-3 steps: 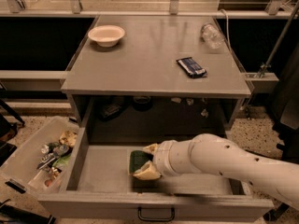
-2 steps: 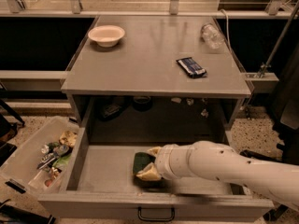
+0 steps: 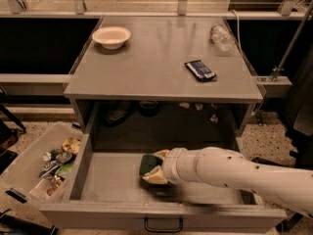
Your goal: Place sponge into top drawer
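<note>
Sponge sits in the lower middle of the frame, inside the open top drawer, a little left of the drawer's centre. Only its dark green side shows. Whether it rests on the drawer floor or hangs just above it cannot be told.

The gripper is inside the drawer too, at the end of a white arm that comes in from the lower right corner and crosses the right half of the drawer. Its two pale fingers stand one above and one below the sponge in the frame, opening around it. The sponge is between them, and its green edge pokes out to the left, past the fingertips.

The drawer is pulled well out toward the bottom of the frame. Its flat grey front panel carries a dark wire handle at the bottom centre.

Above it, on the grey cabinet top, a pale bowl stands at the upper left. A dark blue snack wrapper lies right of centre, and a clear plastic bottle lies at the upper right.

A clear bin of clutter sits on the floor at the lower left, just beside the drawer's left wall.
</note>
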`<action>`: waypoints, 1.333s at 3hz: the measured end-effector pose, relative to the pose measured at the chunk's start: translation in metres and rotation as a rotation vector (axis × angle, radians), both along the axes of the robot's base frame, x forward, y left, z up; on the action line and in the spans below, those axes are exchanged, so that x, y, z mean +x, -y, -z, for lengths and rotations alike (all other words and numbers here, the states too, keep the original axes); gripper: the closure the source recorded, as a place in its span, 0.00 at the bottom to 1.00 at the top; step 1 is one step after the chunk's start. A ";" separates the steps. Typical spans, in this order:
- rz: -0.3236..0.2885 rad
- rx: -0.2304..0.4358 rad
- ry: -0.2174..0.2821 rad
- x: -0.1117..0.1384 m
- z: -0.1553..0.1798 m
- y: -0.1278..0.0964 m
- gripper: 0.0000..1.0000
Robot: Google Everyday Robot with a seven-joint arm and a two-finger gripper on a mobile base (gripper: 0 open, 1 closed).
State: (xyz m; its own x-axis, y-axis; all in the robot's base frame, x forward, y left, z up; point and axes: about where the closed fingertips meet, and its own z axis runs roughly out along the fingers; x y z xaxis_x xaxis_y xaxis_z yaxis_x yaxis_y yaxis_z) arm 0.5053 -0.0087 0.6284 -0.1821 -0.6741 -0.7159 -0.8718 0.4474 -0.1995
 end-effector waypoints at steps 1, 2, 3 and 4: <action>0.000 0.000 0.000 0.000 0.000 0.000 0.58; 0.000 0.000 0.000 0.000 0.000 0.000 0.36; 0.000 0.000 0.000 0.000 0.000 0.000 0.12; 0.000 0.000 0.000 0.000 0.000 0.000 0.00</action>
State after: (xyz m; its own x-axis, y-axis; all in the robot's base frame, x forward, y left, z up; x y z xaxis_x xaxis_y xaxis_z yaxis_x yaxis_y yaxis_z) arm 0.5053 -0.0086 0.6285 -0.1820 -0.6741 -0.7158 -0.8718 0.4473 -0.1996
